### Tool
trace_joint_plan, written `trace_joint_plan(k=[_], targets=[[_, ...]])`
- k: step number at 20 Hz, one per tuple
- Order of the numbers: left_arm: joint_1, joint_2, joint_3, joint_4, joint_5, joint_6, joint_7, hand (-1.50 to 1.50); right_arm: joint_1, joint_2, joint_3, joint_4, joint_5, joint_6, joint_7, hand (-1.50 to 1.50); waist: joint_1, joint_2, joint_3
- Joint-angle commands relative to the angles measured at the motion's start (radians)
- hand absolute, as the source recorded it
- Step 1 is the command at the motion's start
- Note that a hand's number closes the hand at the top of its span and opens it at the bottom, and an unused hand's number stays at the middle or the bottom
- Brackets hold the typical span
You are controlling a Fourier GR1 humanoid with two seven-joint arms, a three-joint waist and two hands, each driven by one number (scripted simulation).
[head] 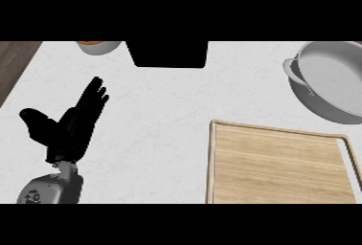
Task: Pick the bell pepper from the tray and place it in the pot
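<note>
At left above the counter (pixel 163 119), left hand (pixel 67 127), fingers (pixel 92 98) straight, open, tray (pixel 210 162), pot (pixel 332 81)

The tray (pixel 276 167) at lower right is made of pale, matt, grained wood; the pot (pixel 332 81) at upper right, of smooth grey metal; the counter (pixel 163 119) is finished as white veined stone.

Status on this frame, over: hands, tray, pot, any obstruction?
Left hand open, resting at left; right hand not in view. No bell pepper showing on tray or in pot. Nothing between tray and pot.
</note>
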Motion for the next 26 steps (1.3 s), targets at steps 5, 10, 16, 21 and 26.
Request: trace_joint_plan(k=[5, 10, 16, 21, 26], targets=[[0.049, -0.005, -0.008, -0.037, 0.005, -0.010, 0.004, 0.00, -0.094, 0.050, 0.094, 0.286, 0.103, -0.128, -0.150, 1.50, 0.005, 0.001, 0.001], [-0.001, -0.020, -0.013, 0.013, -0.016, 0.004, -0.028, 0.00, -0.186, 0.101, 0.002, 0.454, 0.023, -0.085, -0.046, -1.50, 0.009, 0.007, 0.001], [0.047, -0.065, -0.068, 0.009, -0.053, 0.025, -0.057, 0.00, -0.237, 0.124, -0.069, 0.577, -0.050, -0.062, -0.061, -1.50, 0.010, 0.006, 0.002], [-0.015, -0.035, -0.027, 0.007, -0.021, 0.009, -0.007, 0.00, -0.221, 0.077, -0.208, 0.586, -0.166, -0.164, -0.194, -1.50, 0.009, 0.012, 0.004], [0.021, -0.015, -0.014, -0.003, -0.012, -0.009, -0.015, 0.00, -0.191, 0.035, -0.310, 0.589, -0.242, -0.291, -0.271, -1.50, 0.008, 0.010, 0.004]])
